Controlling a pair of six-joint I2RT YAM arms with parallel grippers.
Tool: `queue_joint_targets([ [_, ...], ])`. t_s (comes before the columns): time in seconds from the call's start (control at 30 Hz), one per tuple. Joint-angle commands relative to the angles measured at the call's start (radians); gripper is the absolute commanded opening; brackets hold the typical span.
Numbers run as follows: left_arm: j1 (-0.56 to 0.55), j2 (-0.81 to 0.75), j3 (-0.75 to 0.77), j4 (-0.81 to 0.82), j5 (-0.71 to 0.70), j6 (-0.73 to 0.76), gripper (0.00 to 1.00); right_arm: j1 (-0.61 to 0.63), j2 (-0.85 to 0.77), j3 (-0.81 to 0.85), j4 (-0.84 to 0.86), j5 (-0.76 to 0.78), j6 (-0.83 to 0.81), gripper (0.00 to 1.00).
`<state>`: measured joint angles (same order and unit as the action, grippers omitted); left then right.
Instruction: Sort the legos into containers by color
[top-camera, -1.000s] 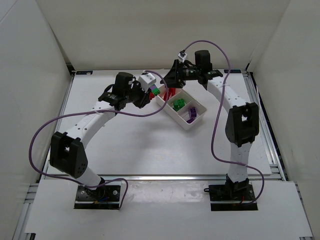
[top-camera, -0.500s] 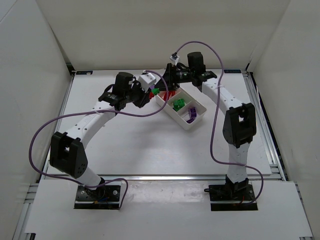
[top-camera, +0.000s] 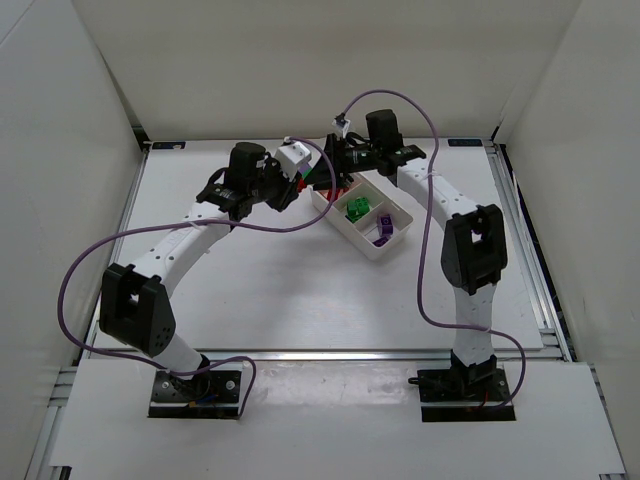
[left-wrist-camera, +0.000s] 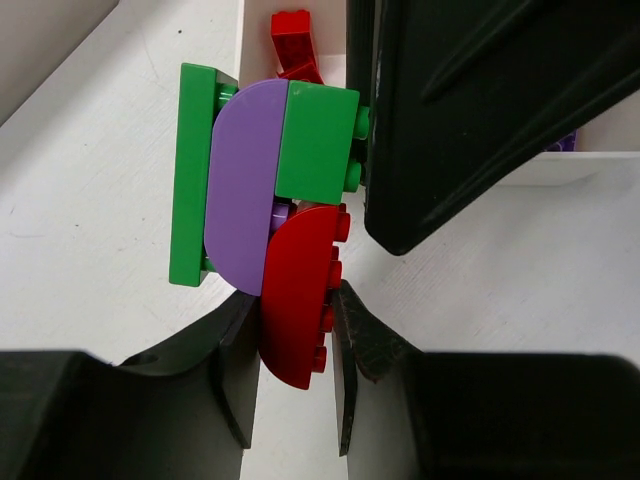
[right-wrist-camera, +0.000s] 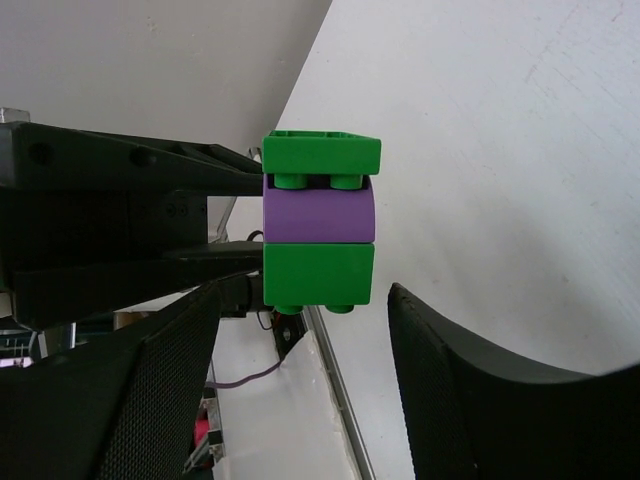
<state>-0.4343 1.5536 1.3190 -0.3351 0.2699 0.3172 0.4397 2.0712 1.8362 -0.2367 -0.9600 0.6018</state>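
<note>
My left gripper (left-wrist-camera: 295, 340) is shut on a red curved lego (left-wrist-camera: 295, 300). That lego is stuck to a purple lego (left-wrist-camera: 245, 190), a green plate (left-wrist-camera: 195, 180) and a green brick (left-wrist-camera: 318, 140). It holds this stack (top-camera: 312, 180) above the far end of the white tray (top-camera: 395, 240). My right gripper (right-wrist-camera: 305, 310) is open, its jaws apart on either side of the stack's green end brick (right-wrist-camera: 318, 275), not touching it. One of its fingers (left-wrist-camera: 470, 110) looms beside the stack. The tray's compartments hold red (top-camera: 345, 185), green (top-camera: 355, 208) and purple (top-camera: 383, 228) legos.
White walls enclose the table on the left, back and right. Purple cables loop over both arms (top-camera: 390, 100). A loose red lego (left-wrist-camera: 293, 40) lies in the tray's far compartment, just below the held stack.
My right gripper has moved left over the tray's far end, up to the stack held by my left gripper. The left arm has stayed still.
</note>
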Motion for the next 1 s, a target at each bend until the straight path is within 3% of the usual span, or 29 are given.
queue_joint_targets([
  [0.0, -0.003, -0.041, 0.02, 0.028, 0.002, 0.0, 0.1, -0.002, 0.004, 0.04, 0.004, -0.006, -0.01, 0.7],
  [0.07, -0.001, -0.04, 0.019, 0.027, 0.005, -0.003, 0.1, -0.001, 0.004, 0.04, 0.019, -0.008, -0.002, 0.64],
  [0.53, -0.003, -0.035, 0.026, 0.018, 0.017, -0.003, 0.1, -0.007, 0.036, 0.095, 0.069, -0.008, 0.049, 0.61],
  [0.63, -0.004, -0.032, 0.026, 0.018, 0.02, -0.006, 0.1, -0.007, 0.038, 0.103, 0.076, -0.009, 0.052, 0.57],
  [0.77, -0.004, -0.032, 0.026, 0.015, 0.023, -0.003, 0.1, -0.006, 0.036, 0.101, 0.088, -0.025, 0.047, 0.45],
  [0.97, -0.004, -0.029, 0.026, 0.025, -0.004, -0.021, 0.1, 0.001, 0.035, 0.083, 0.094, -0.042, 0.041, 0.15],
])
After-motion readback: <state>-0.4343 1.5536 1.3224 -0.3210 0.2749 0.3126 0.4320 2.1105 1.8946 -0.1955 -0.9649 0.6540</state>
